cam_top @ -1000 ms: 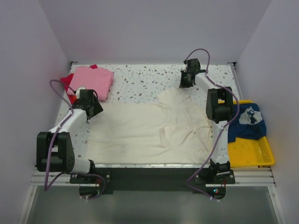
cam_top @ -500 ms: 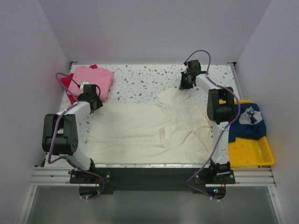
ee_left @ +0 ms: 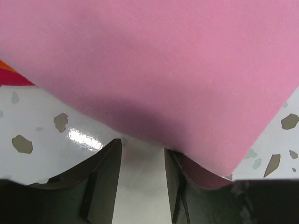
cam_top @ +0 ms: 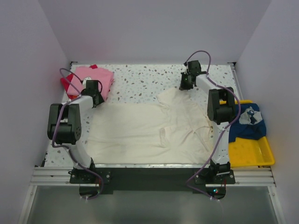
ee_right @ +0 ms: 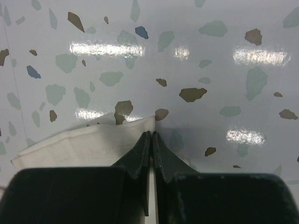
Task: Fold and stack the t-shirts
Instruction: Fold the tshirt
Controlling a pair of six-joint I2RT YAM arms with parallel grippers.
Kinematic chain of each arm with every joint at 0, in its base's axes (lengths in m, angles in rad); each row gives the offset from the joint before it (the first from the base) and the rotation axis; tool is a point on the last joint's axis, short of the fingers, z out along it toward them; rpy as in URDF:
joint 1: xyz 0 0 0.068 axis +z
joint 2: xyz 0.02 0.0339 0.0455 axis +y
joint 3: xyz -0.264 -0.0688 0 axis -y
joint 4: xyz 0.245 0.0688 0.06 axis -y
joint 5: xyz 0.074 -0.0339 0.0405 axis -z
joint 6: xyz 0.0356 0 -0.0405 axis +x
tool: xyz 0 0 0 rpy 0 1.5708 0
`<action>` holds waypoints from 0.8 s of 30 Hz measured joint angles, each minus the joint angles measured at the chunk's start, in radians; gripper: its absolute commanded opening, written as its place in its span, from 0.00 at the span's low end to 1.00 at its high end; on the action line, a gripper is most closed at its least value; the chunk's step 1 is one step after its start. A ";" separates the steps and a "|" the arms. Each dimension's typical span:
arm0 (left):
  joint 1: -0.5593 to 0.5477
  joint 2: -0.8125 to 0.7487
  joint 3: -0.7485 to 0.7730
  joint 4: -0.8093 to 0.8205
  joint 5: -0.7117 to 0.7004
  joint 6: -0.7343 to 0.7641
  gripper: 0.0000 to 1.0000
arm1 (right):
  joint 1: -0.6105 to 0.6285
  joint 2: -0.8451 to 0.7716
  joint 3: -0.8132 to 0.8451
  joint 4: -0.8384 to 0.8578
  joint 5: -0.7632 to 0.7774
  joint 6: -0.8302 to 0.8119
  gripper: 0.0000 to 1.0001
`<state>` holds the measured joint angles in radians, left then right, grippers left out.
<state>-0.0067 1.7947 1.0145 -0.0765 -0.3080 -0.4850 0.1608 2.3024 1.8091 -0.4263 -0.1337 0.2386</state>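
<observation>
Currently you're on the first fold of the cream t-shirt [cam_top: 140, 133], which lies spread flat across the middle of the table [cam_top: 140, 79]. Your right gripper [ee_right: 150, 136] has its fingers pressed together at the shirt's far right corner. It looks clamped on the hem, though the wrist view is too tight to be sure cloth sits between them. Your left gripper [ee_left: 141, 148] is spread apart and holds nothing, nosed up to the near edge of the folded pink t-shirt [ee_left: 154, 60].

Next you'd want that arm over the cream shirt's far left corner to pinch it, so both corners can be carried toward you together. Mind the pink one and the red t-shirt [cam_top: 67, 84] beneath: closing here would snag them. A navy t-shirt [cam_top: 250, 122] waits on the yellow tray [cam_top: 245, 154].
</observation>
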 measured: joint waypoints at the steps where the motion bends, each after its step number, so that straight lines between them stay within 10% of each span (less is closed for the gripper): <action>1: 0.000 0.009 0.008 0.000 0.000 0.000 0.41 | 0.000 -0.001 -0.001 0.001 0.000 0.000 0.01; 14: 0.000 0.065 0.046 -0.019 -0.029 0.006 0.35 | 0.000 -0.020 -0.031 -0.003 -0.015 0.005 0.01; 24: 0.000 0.065 0.047 -0.020 -0.026 0.005 0.00 | 0.000 -0.021 -0.032 -0.003 -0.016 0.011 0.00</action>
<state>-0.0067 1.8595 1.0615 -0.0967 -0.3344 -0.4797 0.1608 2.2818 1.7775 -0.4297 -0.1493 0.2493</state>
